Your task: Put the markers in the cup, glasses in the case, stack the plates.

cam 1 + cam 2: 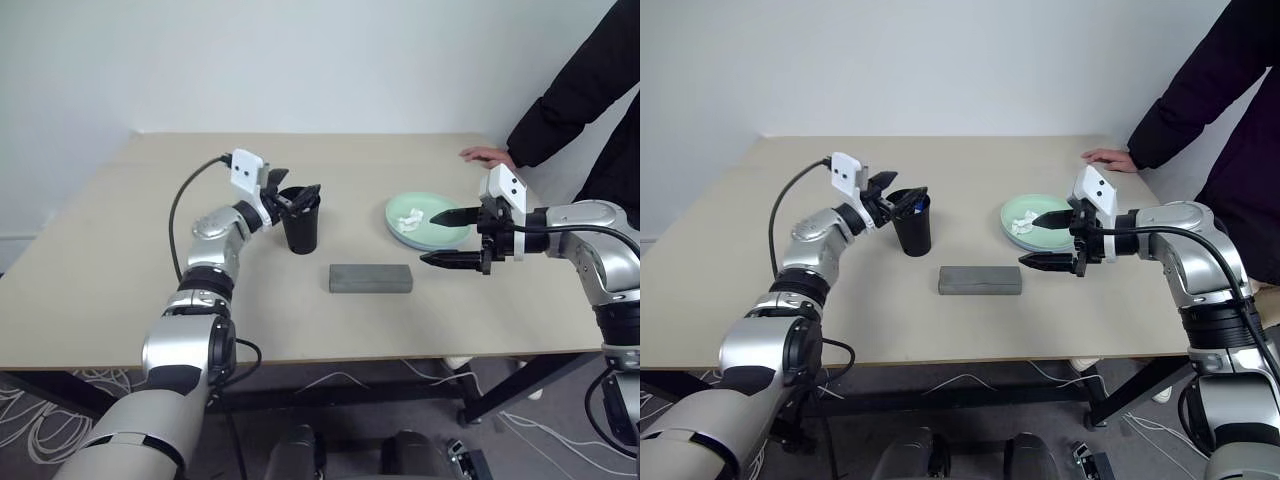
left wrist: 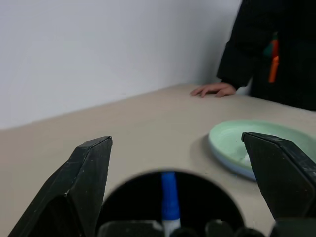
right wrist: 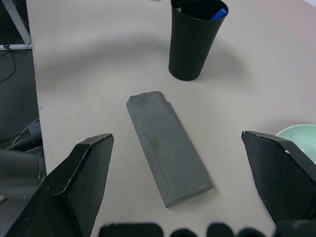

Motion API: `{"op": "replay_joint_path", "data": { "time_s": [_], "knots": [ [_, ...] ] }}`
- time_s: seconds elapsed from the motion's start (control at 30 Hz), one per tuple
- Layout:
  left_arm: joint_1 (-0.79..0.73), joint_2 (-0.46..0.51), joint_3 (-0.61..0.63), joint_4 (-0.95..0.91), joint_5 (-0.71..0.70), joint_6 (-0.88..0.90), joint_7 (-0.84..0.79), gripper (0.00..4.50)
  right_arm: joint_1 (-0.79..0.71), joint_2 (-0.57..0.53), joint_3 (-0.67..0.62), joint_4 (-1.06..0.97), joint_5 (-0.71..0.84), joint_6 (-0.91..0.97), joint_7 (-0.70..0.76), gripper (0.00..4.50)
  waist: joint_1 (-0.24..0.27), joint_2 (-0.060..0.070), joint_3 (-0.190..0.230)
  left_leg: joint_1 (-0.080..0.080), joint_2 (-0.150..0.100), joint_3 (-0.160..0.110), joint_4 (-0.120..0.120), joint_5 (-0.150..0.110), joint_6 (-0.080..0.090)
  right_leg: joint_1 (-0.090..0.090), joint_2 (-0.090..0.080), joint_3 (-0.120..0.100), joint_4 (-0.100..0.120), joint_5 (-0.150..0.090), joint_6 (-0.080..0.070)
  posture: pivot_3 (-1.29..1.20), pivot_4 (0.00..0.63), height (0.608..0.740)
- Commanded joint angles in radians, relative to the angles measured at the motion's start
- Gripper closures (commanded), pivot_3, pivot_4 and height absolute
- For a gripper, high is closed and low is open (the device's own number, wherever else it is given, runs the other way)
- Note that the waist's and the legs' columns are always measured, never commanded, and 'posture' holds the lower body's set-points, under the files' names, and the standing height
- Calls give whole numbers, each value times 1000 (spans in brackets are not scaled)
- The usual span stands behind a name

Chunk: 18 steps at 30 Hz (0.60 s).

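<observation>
One cup (image 1: 300,226), one case (image 1: 371,278), two stacked plates (image 1: 430,232), one tissue (image 1: 410,219).

Wide, pale beige, matte table (image 1: 120,260) across the middle of the head views, on dark metal legs (image 1: 520,385) at the lower right. Plain white wall (image 1: 300,60) over the whole upper part. Person in a black sleeve (image 1: 575,95) at the upper right edge, bare hand (image 1: 487,155) flat on the table's far right corner. Crumpled white tissue (image 1: 410,220) right of centre. Loose white cables (image 1: 40,420) on the grey floor (image 1: 380,400), lower left. Small orange patch (image 2: 273,61) on the dark clothing, upper right of the left wrist view.
</observation>
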Motion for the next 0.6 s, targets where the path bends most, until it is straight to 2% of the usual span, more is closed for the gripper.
{"op": "replay_joint_path", "data": {
  "time_s": [0.03, 0.17, 0.27, 0.4, 0.6],
  "knots": [
    [59, 100, 15, -267, -75, 158, -87, 30, -10, -3, -38, -14, 11, -11, -15, 0, -10, 0, 0, 0, 0, 0, -1, 0, 0, 0, 0, 1, 0, 0, 0, 0, 0, 740],
    [272, 264, 47, -608, -155, 370, -141, 30, 5, 1, -45, 5, 11, -14, -25, 0, -28, 1, 0, 1, 0, 0, -3, 1, -1, 0, 1, 2, 0, 0, 0, 0, 0, 740],
    [434, 343, 97, -789, -215, 475, -134, 30, -1, 14, -46, 25, 10, -16, -36, 0, -28, 1, 0, 2, 1, 0, -4, 1, -2, 0, 1, 3, 0, 0, 0, 0, 0, 740],
    [566, 379, 153, -922, -256, 543, -96, 30, 2, 30, -41, 36, 10, -18, -39, 0, -15, 0, 0, 2, 3, 0, -4, 2, -3, 0, -2, -1, 0, 0, 0, 0, 0, 740],
    [706, 410, 216, -1020, -308, 604, -82, 30, 18, 54, -26, 10, 15, 4, -48, 0, -9, 1, 0, 3, 7, 1, -5, 2, -3, -2, -4, -3, -1, 3, -3, 0, 0, 740]
  ]
}}
